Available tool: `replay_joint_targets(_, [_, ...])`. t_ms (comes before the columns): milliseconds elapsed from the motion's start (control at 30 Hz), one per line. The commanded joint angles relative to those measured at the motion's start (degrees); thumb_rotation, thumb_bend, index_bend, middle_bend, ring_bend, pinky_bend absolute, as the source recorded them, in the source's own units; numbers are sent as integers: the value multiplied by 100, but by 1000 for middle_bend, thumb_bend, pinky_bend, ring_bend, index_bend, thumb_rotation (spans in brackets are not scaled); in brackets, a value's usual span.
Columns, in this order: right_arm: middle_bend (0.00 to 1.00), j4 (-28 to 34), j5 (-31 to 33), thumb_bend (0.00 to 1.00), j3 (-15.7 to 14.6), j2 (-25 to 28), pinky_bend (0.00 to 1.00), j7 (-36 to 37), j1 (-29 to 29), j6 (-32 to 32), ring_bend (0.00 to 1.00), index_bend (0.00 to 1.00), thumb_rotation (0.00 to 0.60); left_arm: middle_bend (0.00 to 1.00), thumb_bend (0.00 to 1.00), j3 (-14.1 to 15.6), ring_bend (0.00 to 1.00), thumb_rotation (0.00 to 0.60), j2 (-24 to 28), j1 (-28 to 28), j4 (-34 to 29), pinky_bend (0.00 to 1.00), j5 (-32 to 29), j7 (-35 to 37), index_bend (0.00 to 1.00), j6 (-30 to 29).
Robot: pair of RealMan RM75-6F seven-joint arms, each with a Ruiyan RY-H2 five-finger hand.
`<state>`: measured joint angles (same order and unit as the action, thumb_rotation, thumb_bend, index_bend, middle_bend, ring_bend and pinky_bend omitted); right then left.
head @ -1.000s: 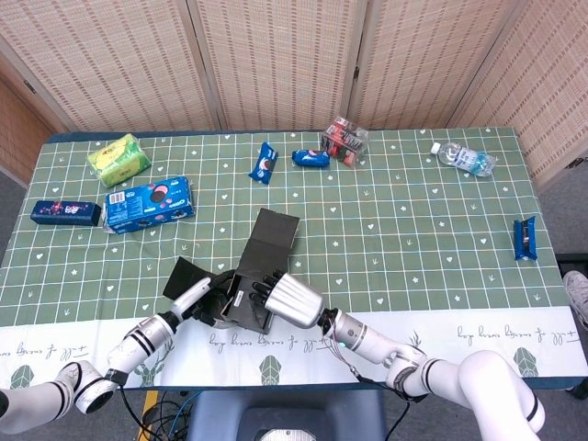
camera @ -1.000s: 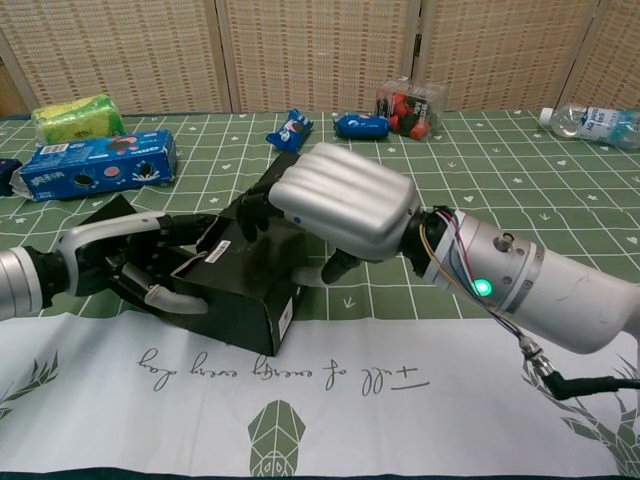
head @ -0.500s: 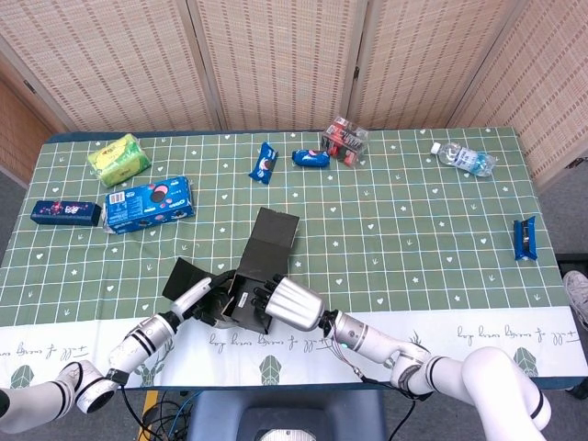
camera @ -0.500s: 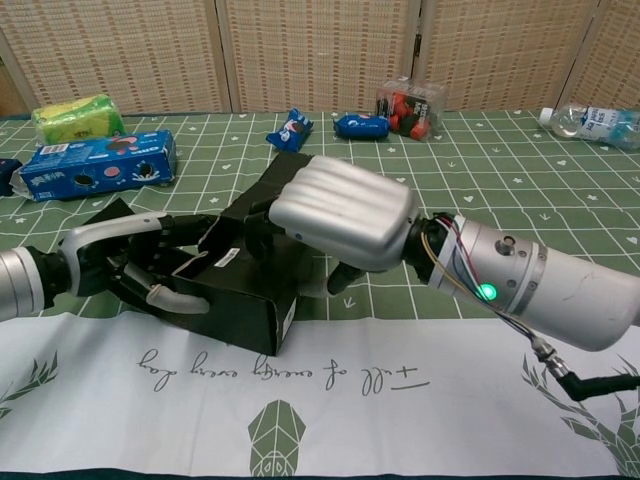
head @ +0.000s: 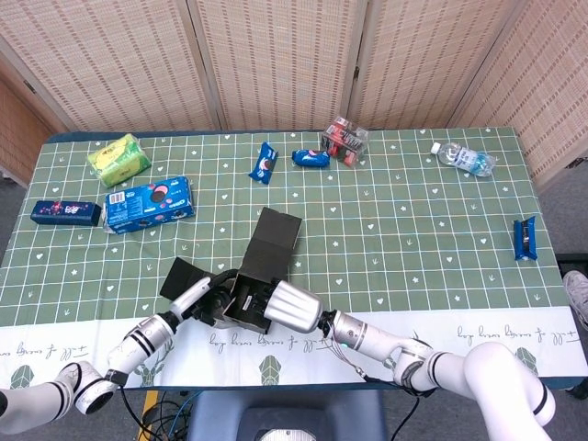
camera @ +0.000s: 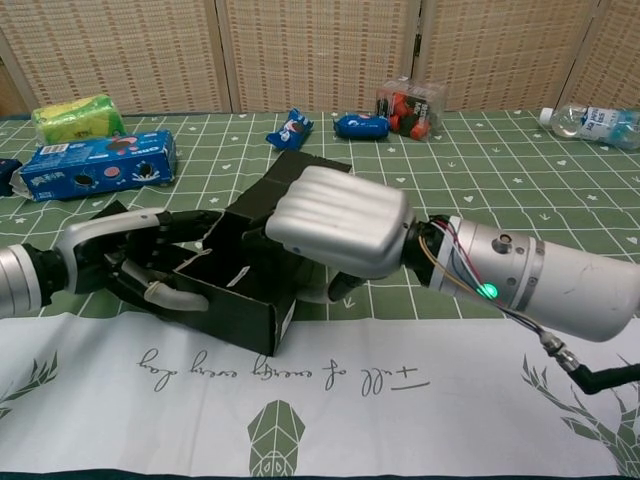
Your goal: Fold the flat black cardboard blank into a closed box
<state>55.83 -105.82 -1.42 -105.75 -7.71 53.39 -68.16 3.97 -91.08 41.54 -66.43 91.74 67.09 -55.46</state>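
Box half-folded, open flap pointing away | left robot hand grips it | right robot hand grips it

On the green checked tablecloth a yellow-green packet lies at the far left, with a blue biscuit box near it and a small dark blue box at the left edge. Two blue snack packets lie beside a clear box of red items. A plastic bottle lies far right, and a blue wrapper near the right edge.
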Motion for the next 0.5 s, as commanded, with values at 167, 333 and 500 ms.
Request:
replay_joint_targets(167, [503,294,-48,378,-56,297,607,80,272,418,574,506,600,167,166,-63,481,600,36,4,-28,465,-48,-31,143,-31])
replay_joint_targets(333, [579,496,-22,433,-46,434,607,169,413,634,584,558,600,167,166,-102,479,600,55,25,-83,465,-45,-57,146,-60])
replay_joint_targets(500, [662,594,18,472,-39,487,607,263,464,711,596,645,600,167,166,-104,469,600,54,48,-114,465,-42,-47,150,-36])
